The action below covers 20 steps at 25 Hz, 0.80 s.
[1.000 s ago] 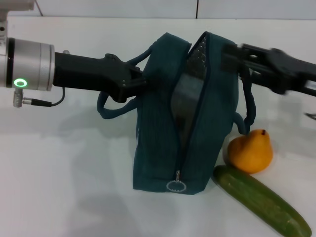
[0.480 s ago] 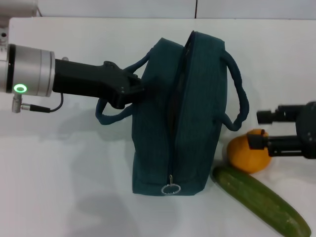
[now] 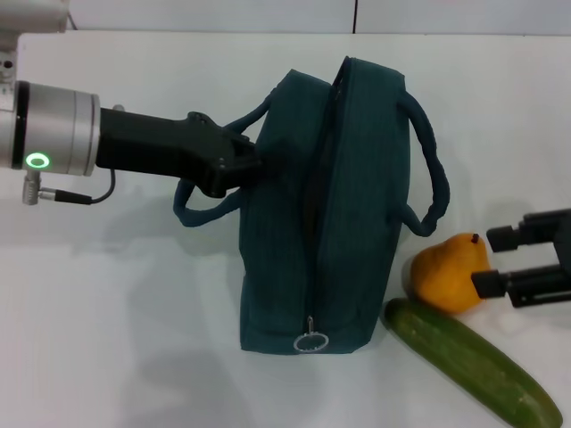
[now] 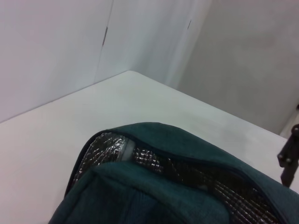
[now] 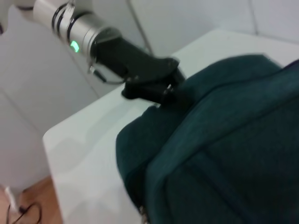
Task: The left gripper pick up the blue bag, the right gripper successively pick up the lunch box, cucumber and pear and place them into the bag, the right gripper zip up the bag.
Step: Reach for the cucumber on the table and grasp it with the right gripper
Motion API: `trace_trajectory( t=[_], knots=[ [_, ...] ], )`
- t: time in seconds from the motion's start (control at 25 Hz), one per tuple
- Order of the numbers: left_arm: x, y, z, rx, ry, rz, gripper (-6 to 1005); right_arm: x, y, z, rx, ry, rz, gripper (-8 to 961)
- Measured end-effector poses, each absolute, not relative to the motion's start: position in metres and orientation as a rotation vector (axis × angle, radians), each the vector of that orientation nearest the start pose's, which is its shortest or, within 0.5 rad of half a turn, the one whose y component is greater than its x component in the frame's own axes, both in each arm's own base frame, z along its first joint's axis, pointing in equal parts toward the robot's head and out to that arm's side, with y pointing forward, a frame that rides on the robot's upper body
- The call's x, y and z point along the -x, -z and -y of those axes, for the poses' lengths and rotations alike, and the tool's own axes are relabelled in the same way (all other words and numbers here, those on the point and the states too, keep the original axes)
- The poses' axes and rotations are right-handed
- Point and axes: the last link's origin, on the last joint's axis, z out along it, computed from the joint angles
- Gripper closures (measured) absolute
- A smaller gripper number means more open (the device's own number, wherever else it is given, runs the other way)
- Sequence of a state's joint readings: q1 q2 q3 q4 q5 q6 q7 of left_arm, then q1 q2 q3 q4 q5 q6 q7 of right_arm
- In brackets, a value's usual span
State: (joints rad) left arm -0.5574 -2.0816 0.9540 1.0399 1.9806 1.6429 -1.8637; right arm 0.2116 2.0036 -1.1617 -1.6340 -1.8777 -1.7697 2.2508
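A: Cucumber (image 3: 473, 370) position relative to the right gripper (image 3: 489, 261)?

B: Below and inward of the spread, empty fingers; long axis diagonal. Pear (image 3: 451, 272) lies just beside the fingertips.

A: Left gripper (image 3: 243, 160)?

B: Clamped on the blue bag (image 3: 326, 209), mouth held open.

Blue bag (image 3: 326, 214) mid-table; pear (image 3: 451, 272) right beside it; cucumber (image 3: 473, 361) just before pear.

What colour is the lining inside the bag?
Shiny silver foil with a quilted grid, seen through the bag's open top; clearest in the left wrist view.
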Motion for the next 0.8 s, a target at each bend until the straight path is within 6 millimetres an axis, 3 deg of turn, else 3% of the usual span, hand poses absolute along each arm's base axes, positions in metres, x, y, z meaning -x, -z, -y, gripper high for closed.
trace_trajectory(
  t=[0.28, 0.44, 0.8],
  knots=[
    [0.186, -0.02, -0.346, 2.92, 0.532, 0.674, 957, -0.187, -0.064, -0.27, 2.934, -0.129, -0.852, 260],
    [0.184, -0.019, -0.347, 2.927, 0.532, 0.672, 957, -0.188, -0.048, -0.276, 2.945, 0.054, -0.89, 260],
    [0.182, -0.015, -0.346, 2.943, 0.535, 0.676, 957, -0.188, -0.019, -0.282, 2.936, 0.268, -0.922, 261]
  ],
)
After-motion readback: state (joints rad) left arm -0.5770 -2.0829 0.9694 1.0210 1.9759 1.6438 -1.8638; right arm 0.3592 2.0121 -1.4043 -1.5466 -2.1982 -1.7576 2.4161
